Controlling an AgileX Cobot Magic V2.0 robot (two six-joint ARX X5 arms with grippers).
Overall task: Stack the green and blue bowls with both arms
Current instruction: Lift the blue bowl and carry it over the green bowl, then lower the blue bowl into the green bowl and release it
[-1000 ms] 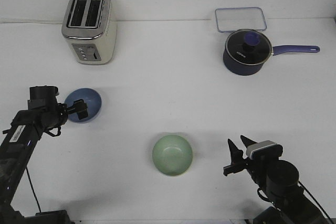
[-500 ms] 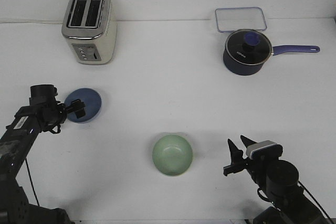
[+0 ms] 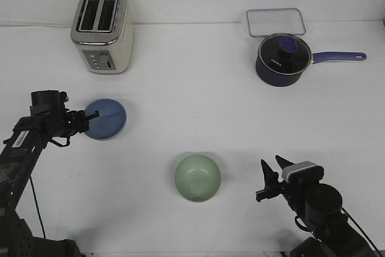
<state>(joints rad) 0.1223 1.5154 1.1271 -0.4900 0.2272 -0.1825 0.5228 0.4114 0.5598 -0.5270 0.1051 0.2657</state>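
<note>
At the tips of my black left gripper [image 3: 91, 120] sits a periwinkle blue bowl [image 3: 107, 118], plain and matte. Beside my black right gripper [image 3: 269, 180], with its grey-white crosspiece, lies the pale sage green bowl [image 3: 197, 177], also unpatterned, on the white table [image 3: 192, 88].

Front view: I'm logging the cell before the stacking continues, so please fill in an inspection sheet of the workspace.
Surface: white table, no spills seen.
Job's things: blue bowl at the left, green bowl near the centre front; apart, not stacked.
Clutter: toaster back left; lidded saucepan back right; clear lid behind it.
Grippers: left gripper at the blue bowl's rim, grip cannot be told; right gripper open, empty, right of the green bowl.
Cables: thin black cable hangs from the left arm.
Surroundings: plain white wall behind; nothing else seen.
</note>
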